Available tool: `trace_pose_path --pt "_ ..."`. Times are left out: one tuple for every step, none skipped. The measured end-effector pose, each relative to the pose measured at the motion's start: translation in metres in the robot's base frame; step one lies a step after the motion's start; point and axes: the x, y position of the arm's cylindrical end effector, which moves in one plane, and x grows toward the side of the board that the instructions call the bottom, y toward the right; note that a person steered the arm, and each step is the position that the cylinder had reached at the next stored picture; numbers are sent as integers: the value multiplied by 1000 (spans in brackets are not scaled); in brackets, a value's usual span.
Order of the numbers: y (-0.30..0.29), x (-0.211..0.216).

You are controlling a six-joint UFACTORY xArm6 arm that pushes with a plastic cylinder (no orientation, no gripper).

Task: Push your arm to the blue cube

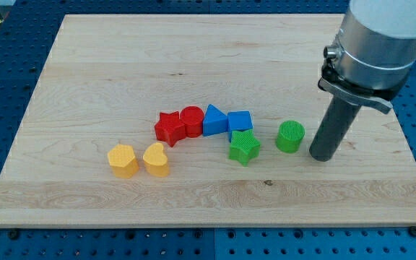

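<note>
The blue cube [240,120] sits near the board's middle, touching a blue triangle [214,120] on its left and a green star [244,147] just below it. My tip [321,154] rests on the board to the right of a green cylinder [290,136], which lies between the tip and the blue cube. The tip touches no block.
A red cylinder [191,120] and a red star [168,128] continue the row to the left of the blue triangle. A yellow heart [156,159] and a yellow hexagon [123,160] lie lower left. The wooden board [193,58] sits on a blue perforated table.
</note>
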Motion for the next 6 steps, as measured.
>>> trace_pose_path --pt "24 -4" --pt "38 -20" --pt "34 -47" --pt "22 -64" --pt "10 -78" --pt "0 -86"
